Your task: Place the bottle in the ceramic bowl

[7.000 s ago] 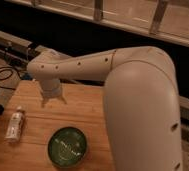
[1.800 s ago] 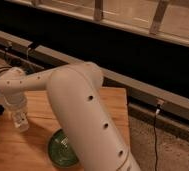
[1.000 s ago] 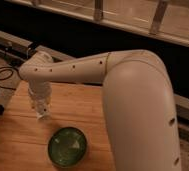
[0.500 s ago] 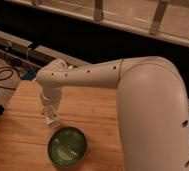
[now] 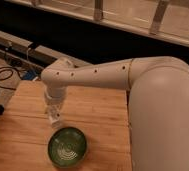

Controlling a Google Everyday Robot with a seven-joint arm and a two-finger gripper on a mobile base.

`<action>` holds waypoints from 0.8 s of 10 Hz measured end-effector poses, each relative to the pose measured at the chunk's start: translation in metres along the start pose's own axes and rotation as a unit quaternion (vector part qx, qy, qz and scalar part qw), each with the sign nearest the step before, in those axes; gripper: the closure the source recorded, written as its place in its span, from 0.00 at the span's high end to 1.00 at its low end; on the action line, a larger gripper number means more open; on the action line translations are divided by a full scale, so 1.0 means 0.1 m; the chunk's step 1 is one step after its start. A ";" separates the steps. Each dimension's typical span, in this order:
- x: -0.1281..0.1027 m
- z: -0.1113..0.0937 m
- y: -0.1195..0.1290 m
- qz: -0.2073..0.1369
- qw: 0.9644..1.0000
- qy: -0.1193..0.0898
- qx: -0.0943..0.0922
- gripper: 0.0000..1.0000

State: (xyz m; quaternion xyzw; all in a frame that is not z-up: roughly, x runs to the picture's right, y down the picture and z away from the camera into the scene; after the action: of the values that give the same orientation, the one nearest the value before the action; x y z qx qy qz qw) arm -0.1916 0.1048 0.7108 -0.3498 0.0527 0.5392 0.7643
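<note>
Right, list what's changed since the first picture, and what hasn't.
The bottle has left its spot lying at the table's left edge: the gripper took hold of it, lifted it and carried it rightward, and now hangs shut on it just above the far rim of the ceramic bowl. The bowl and the wooden table stayed as they were.

The ceramic bowl [image 5: 67,146] is sitting on the bench [image 5: 103,120] near its front edge, and the claw [image 5: 54,119] is hanging just behind and above the bowl's rear rim, closed on the bottle [image 5: 53,116], which is pointing downward. The arm [image 5: 98,75] is reaching in from the right across the bench, while a cable [image 5: 3,75] is lying on the floor beyond the bench's rear left corner
</note>
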 end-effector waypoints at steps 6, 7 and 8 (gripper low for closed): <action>0.77 0.04 -0.08 0.045 0.999 0.009 -0.007 0.00; 0.82 0.20 -0.01 0.049 0.999 0.019 -0.012 0.00; 0.86 0.31 0.03 0.053 0.998 0.029 -0.016 0.00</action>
State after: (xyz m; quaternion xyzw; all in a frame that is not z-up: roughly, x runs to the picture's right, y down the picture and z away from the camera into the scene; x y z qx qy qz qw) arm -0.1682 0.1918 0.6931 -0.3744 0.0848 0.5695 0.7268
